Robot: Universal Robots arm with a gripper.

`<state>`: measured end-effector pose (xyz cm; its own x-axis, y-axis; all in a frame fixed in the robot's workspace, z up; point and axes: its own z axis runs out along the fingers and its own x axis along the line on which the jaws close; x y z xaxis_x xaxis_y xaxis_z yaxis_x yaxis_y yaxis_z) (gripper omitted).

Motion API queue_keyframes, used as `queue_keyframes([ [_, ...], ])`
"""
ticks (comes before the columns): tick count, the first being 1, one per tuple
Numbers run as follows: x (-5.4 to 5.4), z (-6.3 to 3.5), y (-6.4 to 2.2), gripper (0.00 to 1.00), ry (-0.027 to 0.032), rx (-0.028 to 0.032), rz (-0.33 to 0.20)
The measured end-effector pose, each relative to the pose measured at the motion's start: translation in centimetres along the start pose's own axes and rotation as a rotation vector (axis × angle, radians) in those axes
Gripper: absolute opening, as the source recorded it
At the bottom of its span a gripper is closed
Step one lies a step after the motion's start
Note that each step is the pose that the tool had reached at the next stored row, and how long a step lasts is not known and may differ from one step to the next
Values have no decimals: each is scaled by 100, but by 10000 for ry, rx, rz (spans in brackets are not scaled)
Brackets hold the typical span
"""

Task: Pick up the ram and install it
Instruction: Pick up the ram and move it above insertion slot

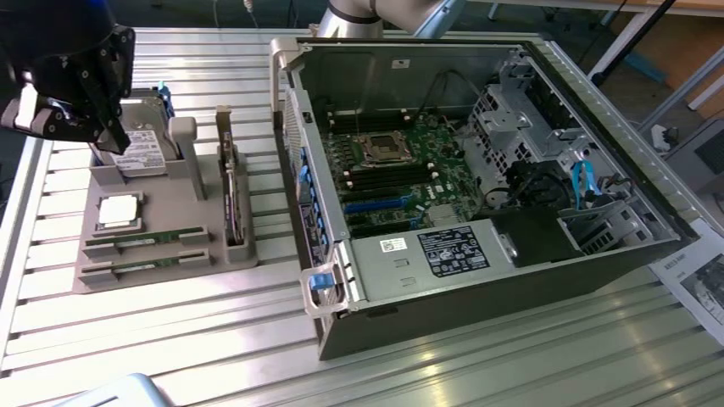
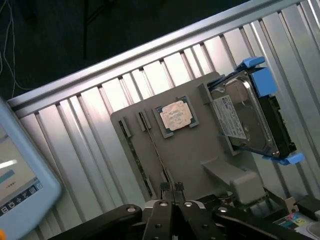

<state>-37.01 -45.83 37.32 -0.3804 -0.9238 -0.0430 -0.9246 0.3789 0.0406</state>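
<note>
Claw [image 2: 171,187] fully closed, fingers together, gripping nothing, hovering above grey tray [image 1: 175,208] on table [image 1: 169,339]. Two ram sticks [image 1: 147,241] sit in tray slots beside processor [image 1: 118,211].

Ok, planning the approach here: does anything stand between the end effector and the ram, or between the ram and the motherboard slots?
The upright card on the tray and the case's rear wall do, between the ram and the motherboard slots. The end effector hangs near the hard drive; both ram sticks lie uncovered in grooves at the grey tray's opposite end. The case is open, its memory slots bare.
</note>
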Motion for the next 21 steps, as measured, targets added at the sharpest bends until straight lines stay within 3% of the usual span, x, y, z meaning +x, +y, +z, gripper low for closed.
queue_keyframes([
  [21, 0, 8, 0, 10, 108, -114, -2648],
])
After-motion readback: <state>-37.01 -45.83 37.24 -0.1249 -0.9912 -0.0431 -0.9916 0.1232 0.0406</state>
